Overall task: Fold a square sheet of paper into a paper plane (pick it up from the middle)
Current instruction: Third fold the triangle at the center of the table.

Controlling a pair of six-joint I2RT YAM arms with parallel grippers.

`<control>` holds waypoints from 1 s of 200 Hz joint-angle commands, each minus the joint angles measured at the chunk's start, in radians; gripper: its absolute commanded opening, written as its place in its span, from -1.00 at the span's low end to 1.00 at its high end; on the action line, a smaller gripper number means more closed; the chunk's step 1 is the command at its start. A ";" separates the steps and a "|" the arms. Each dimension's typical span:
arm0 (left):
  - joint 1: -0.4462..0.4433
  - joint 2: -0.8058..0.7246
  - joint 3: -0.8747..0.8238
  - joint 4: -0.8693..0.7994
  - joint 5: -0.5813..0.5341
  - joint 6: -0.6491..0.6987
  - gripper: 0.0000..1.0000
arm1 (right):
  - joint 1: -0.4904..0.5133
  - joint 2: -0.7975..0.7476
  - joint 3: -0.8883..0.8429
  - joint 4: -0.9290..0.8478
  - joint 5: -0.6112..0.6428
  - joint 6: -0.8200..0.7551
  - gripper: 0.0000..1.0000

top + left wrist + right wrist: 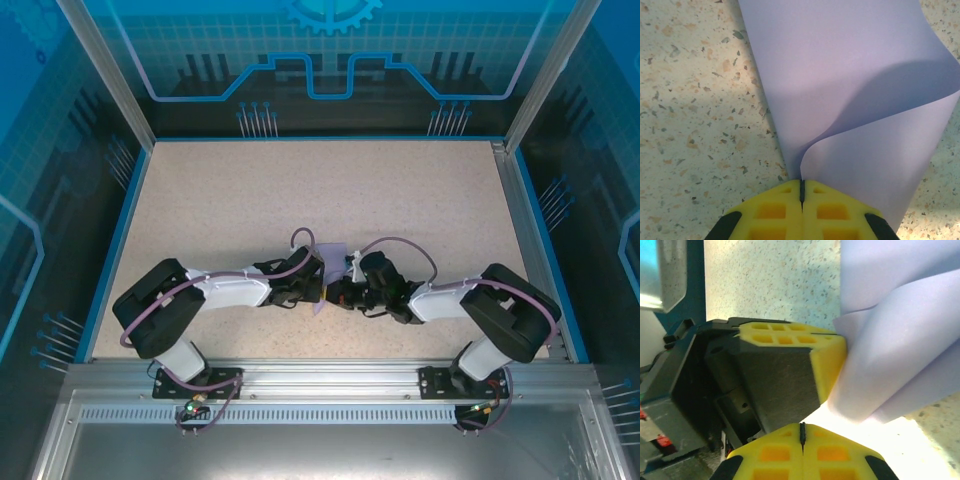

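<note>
The left claw (801, 186) is clenched on the paper (850, 75), its two yellow pads pressed flat together with the sheet's edge caught in the seam. From that pinch the paper fans out toward 12 and 1 o'clock, one layer lying low over the table (695, 100) and the other curling over it in a soft loop with no crease, so this looks like a fold being brought over rather than one already pressed down. The right claw (801, 429) is clenched too. From its own camera the left claw sits just beyond it at 11 o'clock and the paper billows away at 1 to 2 o'clock. Glare hides the spot at its tips, so I cannot tell whether it grips the sheet or merely rests beside it. Seen from above, the arms meet tip to tip at the table's 6 o'clock side, the left from 9 and the right from 3, with the paper lifted between them. That close pairing probably lets one claw anchor the sheet while the other guides the flap.
</note>
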 commanded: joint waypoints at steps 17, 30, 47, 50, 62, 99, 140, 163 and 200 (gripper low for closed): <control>0.004 0.031 -0.018 -0.026 0.022 0.013 -1.00 | -0.022 0.078 0.045 0.027 -0.035 -0.011 -1.00; 0.004 0.031 -0.015 -0.030 0.022 0.015 -1.00 | -0.023 0.097 0.059 0.035 -0.050 -0.011 -1.00; 0.005 0.030 -0.017 -0.032 0.020 0.014 -1.00 | -0.022 0.107 0.070 0.033 -0.054 -0.014 -1.00; 0.005 0.031 -0.016 -0.032 0.021 0.014 -1.00 | -0.022 0.108 0.071 0.031 -0.053 -0.014 -1.00; 0.004 0.031 -0.016 -0.031 0.021 0.015 -1.00 | -0.022 0.112 0.071 0.028 -0.054 -0.018 -1.00; 0.004 0.034 -0.014 -0.034 0.020 0.015 -1.00 | -0.024 0.119 0.056 -0.027 -0.023 -0.031 -1.00; 0.004 0.041 -0.013 -0.037 0.023 0.020 -1.00 | -0.033 0.190 0.038 0.032 -0.018 -0.025 -1.00; 0.004 0.045 -0.014 -0.034 0.025 0.022 -1.00 | -0.033 0.209 0.025 0.053 -0.016 -0.006 -1.00; 0.005 0.045 -0.007 -0.044 0.023 0.027 -1.00 | -0.040 0.092 0.043 -0.048 0.000 -0.035 -1.00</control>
